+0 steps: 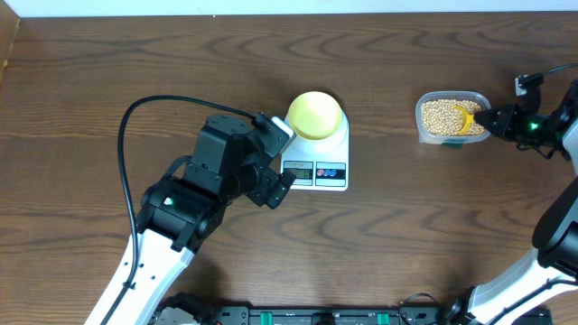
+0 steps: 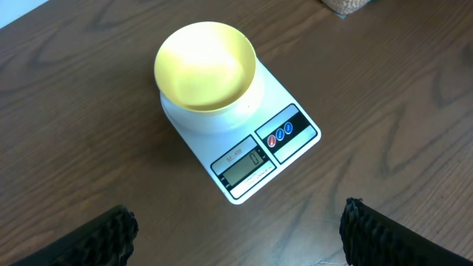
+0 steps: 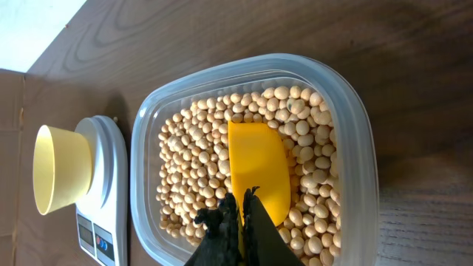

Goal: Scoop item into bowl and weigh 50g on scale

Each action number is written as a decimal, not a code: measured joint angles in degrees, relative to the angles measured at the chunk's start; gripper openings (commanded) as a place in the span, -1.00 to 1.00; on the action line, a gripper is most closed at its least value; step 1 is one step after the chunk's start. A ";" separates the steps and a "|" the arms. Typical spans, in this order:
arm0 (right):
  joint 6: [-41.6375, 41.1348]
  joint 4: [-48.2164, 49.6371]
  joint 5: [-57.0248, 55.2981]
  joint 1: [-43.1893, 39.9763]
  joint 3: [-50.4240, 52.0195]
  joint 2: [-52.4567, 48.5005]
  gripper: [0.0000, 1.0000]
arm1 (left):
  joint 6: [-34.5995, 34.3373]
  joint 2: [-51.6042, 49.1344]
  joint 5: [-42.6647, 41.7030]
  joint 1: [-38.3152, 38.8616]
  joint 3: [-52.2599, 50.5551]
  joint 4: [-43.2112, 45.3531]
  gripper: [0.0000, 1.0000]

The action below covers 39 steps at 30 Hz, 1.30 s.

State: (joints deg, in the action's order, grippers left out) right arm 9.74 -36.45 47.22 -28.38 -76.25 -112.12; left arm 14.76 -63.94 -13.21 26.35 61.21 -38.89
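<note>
Beans many; one bowl, one scale; left gripper apart, right gripper clamping one scoop.

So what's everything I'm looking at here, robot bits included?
table: one, dark brown wood, under everything
scale: one, white, middle of the table
bowl: one, pale yellow, empty, standing on the scale
tub: one, clear plastic, to the right of the scale, apart from it
beans: many, tan, inside the tub
scoop: one, yellow, lying in the beans
left gripper: one, black, open, near the scale's front
right gripper: one, black, shut on the scoop's rear end, over the tub
</note>
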 measured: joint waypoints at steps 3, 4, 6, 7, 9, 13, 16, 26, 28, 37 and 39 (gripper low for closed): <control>0.02 -0.04 0.00 -0.07 0.00 0.00 -0.98 | 0.00 0.00 0.00 0.00 0.00 0.00 0.80; 0.02 -0.11 0.00 -0.15 0.00 0.00 -0.98 | 0.00 0.00 0.00 0.00 0.00 0.00 0.79; 0.02 -0.22 -0.02 -0.35 0.02 0.00 -0.98 | 0.00 0.00 0.00 0.00 0.00 0.00 0.79; 0.02 -0.37 0.00 -0.44 0.02 -0.02 -0.98 | 0.00 0.00 0.00 0.00 0.00 0.00 0.80; 0.04 -0.59 0.00 -0.59 0.02 -0.02 -0.99 | 0.00 0.00 0.00 0.00 0.00 0.00 0.79; 0.24 -0.85 0.02 -0.92 0.02 -0.02 -0.98 | 0.00 0.00 0.00 0.00 0.00 0.00 0.79; 0.55 -0.94 0.04 -0.96 0.02 -0.02 -0.98 | 0.00 0.00 0.00 0.00 0.00 0.00 0.79; 1.33 -1.01 0.07 -1.14 0.02 -0.02 -0.98 | 0.00 0.00 0.00 0.00 0.00 0.00 0.79; 1.36 -1.01 0.11 -1.29 0.02 -0.02 -0.98 | 0.00 0.00 0.00 0.00 0.00 0.00 0.80; 1.36 -1.29 0.81 -2.19 0.02 -0.02 -0.98 | 0.00 0.00 0.02 0.00 0.00 0.00 0.79; 1.36 -1.38 1.11 -2.54 0.02 -0.02 -0.98 | 0.00 0.00 0.00 0.00 0.00 0.00 0.80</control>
State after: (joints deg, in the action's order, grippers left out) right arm 11.09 -37.82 48.34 -30.92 -76.23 -112.14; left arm 14.76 -63.94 -13.21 26.35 61.21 -38.89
